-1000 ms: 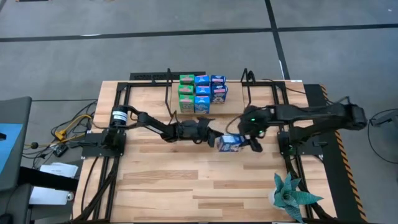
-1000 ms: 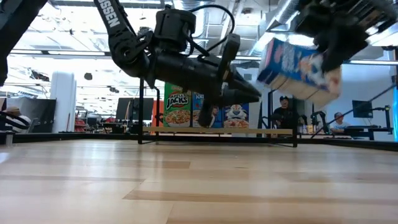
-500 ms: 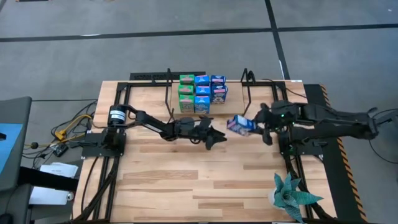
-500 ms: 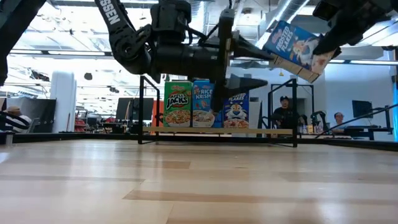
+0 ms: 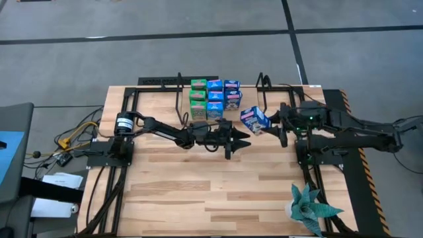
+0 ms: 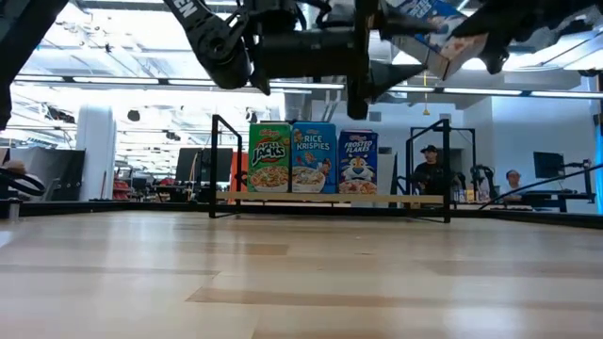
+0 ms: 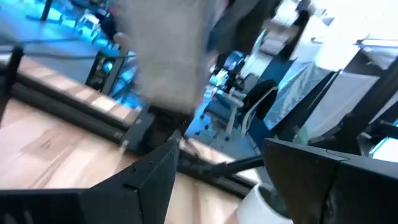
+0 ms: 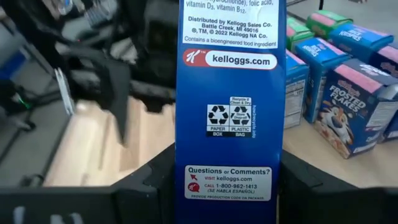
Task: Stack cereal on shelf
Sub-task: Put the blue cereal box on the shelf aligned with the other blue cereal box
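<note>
Dark blue cereal box (image 5: 254, 119) carried nearer the shelf (image 5: 218, 119), tilted, clamped in right hand (image 5: 273, 125), left hand (image 5: 243, 139) spread, empty.

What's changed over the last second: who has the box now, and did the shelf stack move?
The right gripper carried the dark blue Frosted Flakes mini cereal box up and away from the table's middle toward the light wooden shelf, keeping its grip throughout. The left gripper, shut beside the box a second ago, opened and stands apart, empty. The green, light blue and dark blue boxes stacked on the shelf haven't moved.
</note>
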